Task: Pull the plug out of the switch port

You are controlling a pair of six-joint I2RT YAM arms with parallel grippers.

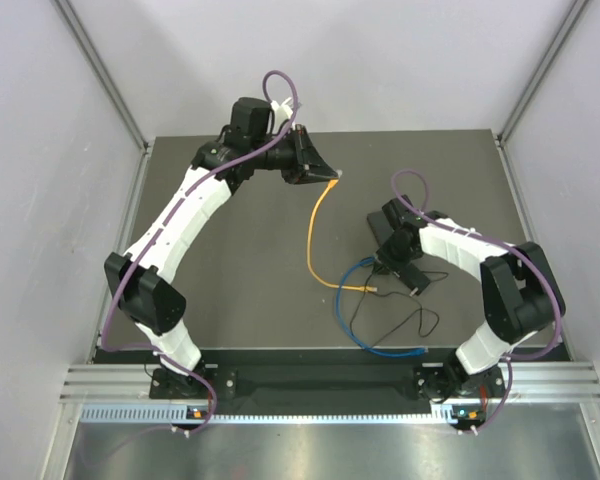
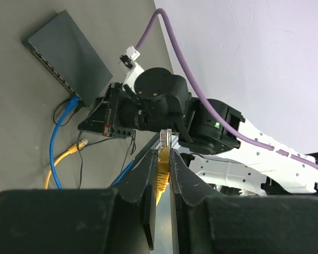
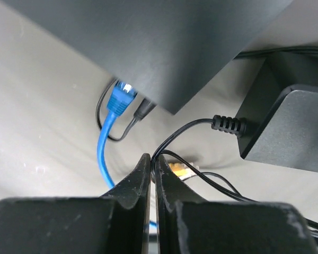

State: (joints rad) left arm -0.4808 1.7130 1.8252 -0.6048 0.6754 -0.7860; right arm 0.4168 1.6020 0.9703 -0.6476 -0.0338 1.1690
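Observation:
The flat black switch [image 3: 164, 42] lies on the mat, also visible in the left wrist view [image 2: 69, 53]. A blue plug [image 3: 119, 98] sits in its end port, with a black round power plug [image 3: 143, 109] beside it. My right gripper [image 3: 152, 159] hovers just in front of that corner, shut, with the adapter's thin black wire [image 3: 185, 127] pinched at its tips. My left gripper [image 2: 164, 153] is raised at the far side of the table [image 1: 332, 180], shut on a yellow plug [image 2: 164, 143]. From it the yellow cable [image 1: 315, 230] hangs down to the mat.
A black power adapter [image 3: 286, 121] lies right of the switch. The blue cable [image 1: 355, 325] loops toward the near edge. The yellow cable's free end [image 1: 368, 288] rests beside the right gripper [image 1: 385, 265]. Grey walls enclose the dark mat [image 1: 230, 300].

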